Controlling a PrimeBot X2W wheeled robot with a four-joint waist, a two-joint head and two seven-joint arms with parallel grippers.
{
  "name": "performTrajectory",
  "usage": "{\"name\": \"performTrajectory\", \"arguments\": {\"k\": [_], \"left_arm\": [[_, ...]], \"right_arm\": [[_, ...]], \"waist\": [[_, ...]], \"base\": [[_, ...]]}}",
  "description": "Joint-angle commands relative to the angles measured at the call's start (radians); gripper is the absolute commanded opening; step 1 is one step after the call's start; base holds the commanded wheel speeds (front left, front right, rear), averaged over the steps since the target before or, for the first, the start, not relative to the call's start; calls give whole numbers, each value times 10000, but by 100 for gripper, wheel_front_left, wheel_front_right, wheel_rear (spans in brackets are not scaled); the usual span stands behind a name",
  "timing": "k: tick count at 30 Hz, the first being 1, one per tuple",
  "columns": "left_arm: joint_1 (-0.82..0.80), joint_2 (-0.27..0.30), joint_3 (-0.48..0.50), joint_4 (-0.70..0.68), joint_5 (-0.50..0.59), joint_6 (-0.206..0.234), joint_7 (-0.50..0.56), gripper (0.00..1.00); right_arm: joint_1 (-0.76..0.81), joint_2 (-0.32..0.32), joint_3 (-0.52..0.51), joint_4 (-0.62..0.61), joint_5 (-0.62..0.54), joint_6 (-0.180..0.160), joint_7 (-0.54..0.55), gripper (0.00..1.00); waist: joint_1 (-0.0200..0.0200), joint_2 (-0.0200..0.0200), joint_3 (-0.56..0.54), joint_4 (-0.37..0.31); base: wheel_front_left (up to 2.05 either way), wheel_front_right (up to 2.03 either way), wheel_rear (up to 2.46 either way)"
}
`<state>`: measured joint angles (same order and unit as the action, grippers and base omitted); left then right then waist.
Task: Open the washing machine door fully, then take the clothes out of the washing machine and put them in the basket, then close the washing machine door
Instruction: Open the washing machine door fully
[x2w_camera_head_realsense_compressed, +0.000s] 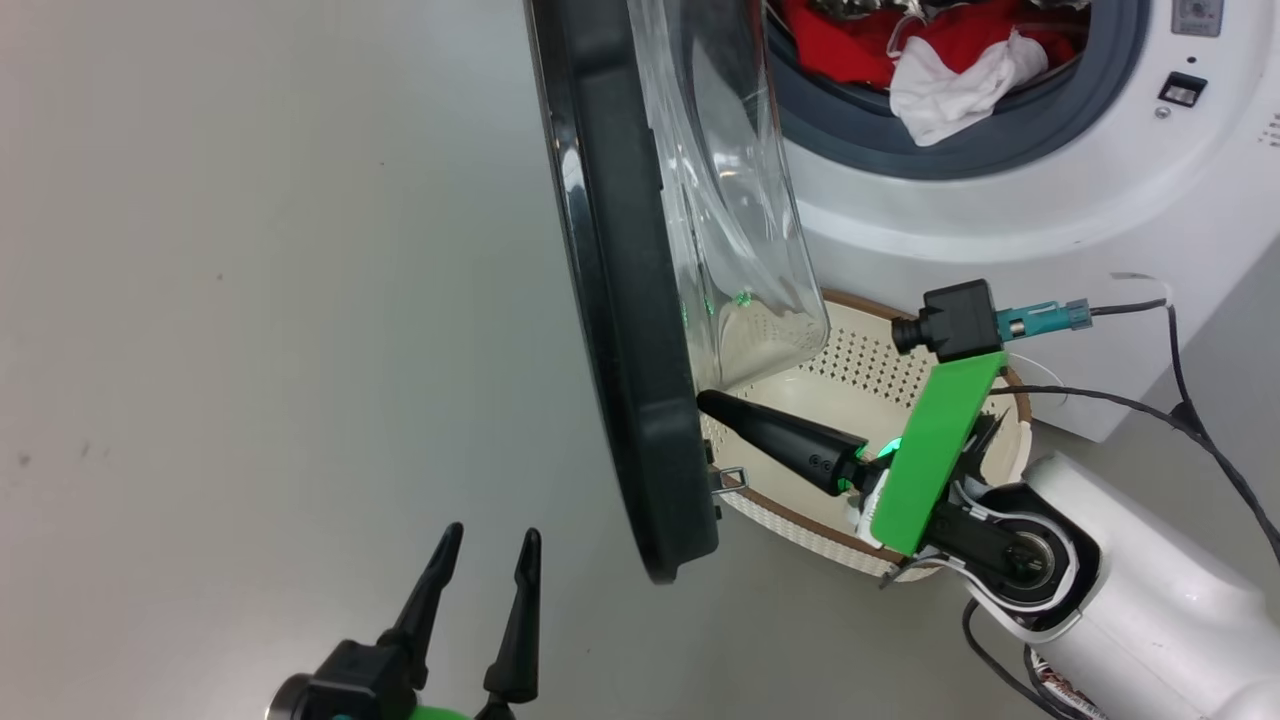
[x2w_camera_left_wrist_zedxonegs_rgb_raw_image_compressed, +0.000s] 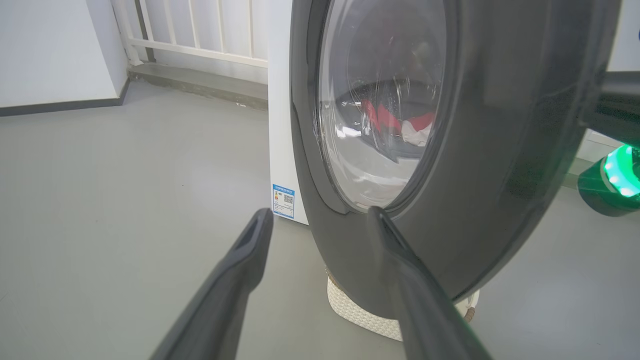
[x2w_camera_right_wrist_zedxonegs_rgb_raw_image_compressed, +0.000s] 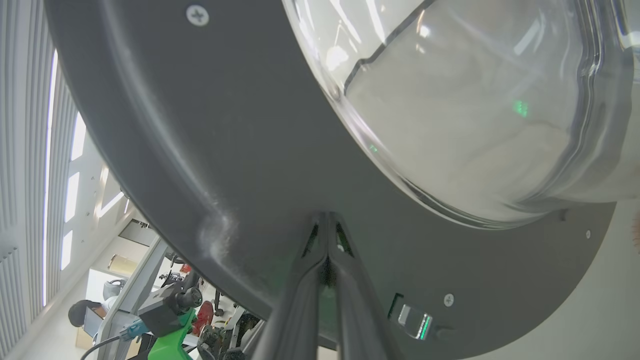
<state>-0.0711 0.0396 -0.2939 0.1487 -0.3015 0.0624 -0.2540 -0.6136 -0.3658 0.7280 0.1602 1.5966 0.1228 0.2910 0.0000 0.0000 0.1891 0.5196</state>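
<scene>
The right end effector is clenched, its two fingers pressed together with nothing between them. Their joined tips rest against the inner face of the washing machine door, low on its dark rim near the latch. The left end effector hangs released, fingers spread, on the door's outer side and apart from it. The door stands swung out roughly halfway, not yet fully open, so the first step looks underway rather than done. On the door's inner side, just beneath its glass bowl, sits the basket, with no cloth showing in it. Beyond the door, inside the washing machine, the clothes lie at the drum's mouth. Unloading and closing remain.
</scene>
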Motion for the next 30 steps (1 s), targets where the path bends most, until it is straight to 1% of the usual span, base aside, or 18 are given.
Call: {"name": "performTrajectory", "arguments": {"k": [1, 9, 14, 21, 26, 28, 29, 30], "left_arm": [[-3, 106, 364, -264, 45, 106, -78, 100], [102, 106, 513, -374, 73, 214, -78, 100], [107, 106, 567, -447, 56, 255, -78, 100], [146, 106, 620, -470, 55, 273, -78, 100], [163, 106, 682, -404, 77, 214, -78, 100], [141, 106, 712, -363, 86, 174, -78, 100], [130, 106, 725, -337, 100, 152, -78, 100], [121, 106, 738, -312, 113, 131, -78, 100]], "right_arm": [[222, 295, 120, -291, -186, 79, 13, 0], [122, 695, 253, -195, -230, 79, 63, 0], [67, 834, 281, -126, -241, 79, 82, 0], [95, 833, 285, -84, -359, 79, -59, 0], [277, 650, 267, 19, -545, 79, -447, 0], [401, 522, 290, 70, -640, 79, -654, 25], [477, 459, 300, 88, -672, 79, -769, 32], [569, 398, 307, 108, -683, 79, -883, 44]], "waist": [[0, 0, -70, 133], [0, 0, -111, 173], [0, 0, -98, 180], [0, 0, -157, 166], [0, 0, -247, 131], [0, 0, -276, 117], [0, 0, -294, 109], [0, 0, -317, 101]], "base": [[0, 0, 0], [0, 0, 0], [0, 0, 0], [0, 0, 0], [0, 0, 0], [0, 0, 0], [0, 0, 0], [0, 0, 0]]}}
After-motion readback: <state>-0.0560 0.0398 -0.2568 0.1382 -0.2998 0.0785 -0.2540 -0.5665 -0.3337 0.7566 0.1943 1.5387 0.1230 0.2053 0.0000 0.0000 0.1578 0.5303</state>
